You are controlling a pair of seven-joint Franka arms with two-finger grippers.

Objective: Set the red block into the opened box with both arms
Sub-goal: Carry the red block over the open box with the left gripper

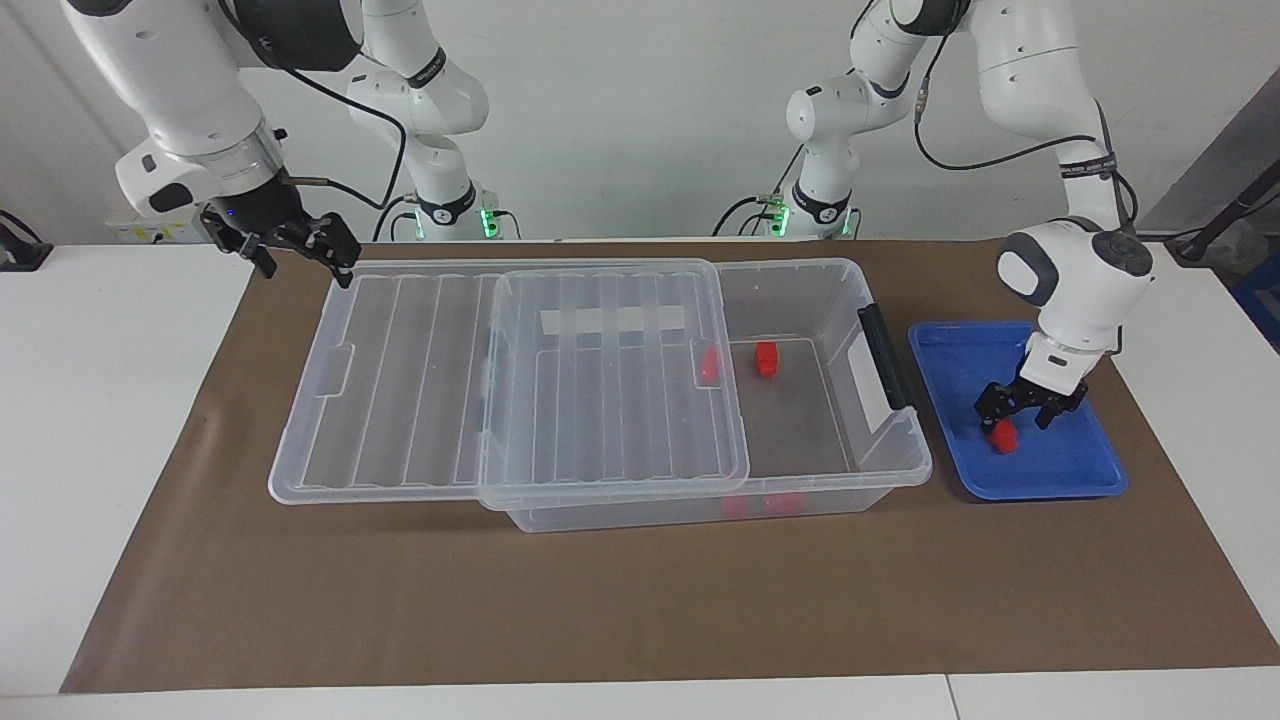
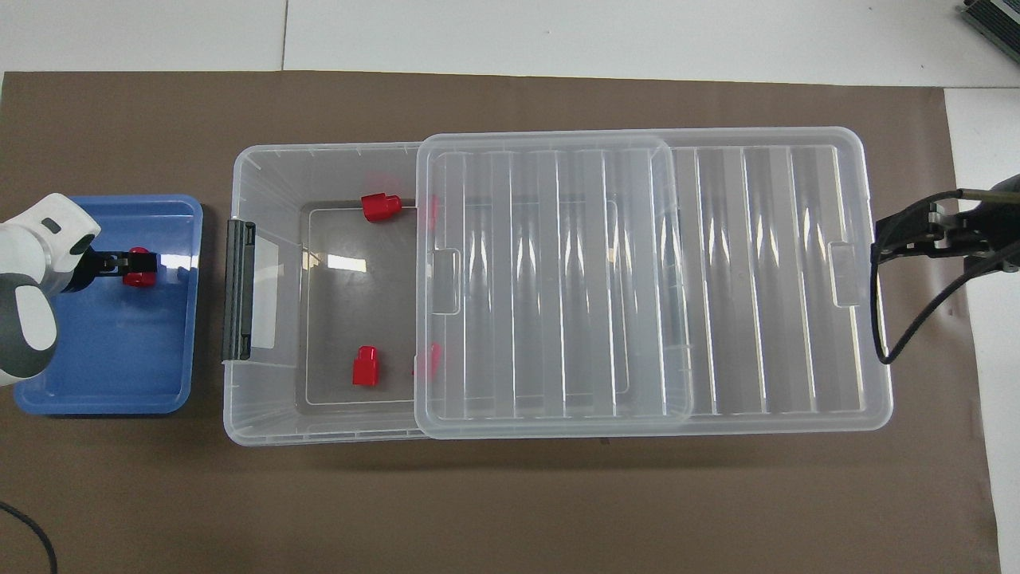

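Straddling the red block (image 1: pixel 1002 437), the left fingers (image 1: pixel 987 413) stand spread.

The table (image 1: pixel 120 420) is seen from a high camera across from the robots, facing them at some distance. It is also viewed steeply downward from above the robots' end. The box (image 1: pixel 850 300), lid (image 2: pixel 550 279) and blue tray (image 2: pixel 103 375) are shared, half a turn apart.

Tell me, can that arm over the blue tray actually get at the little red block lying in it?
Probably yes. The left gripper is down in the shallow blue tray with its open fingers on either side of the red block. Nothing covers the block.
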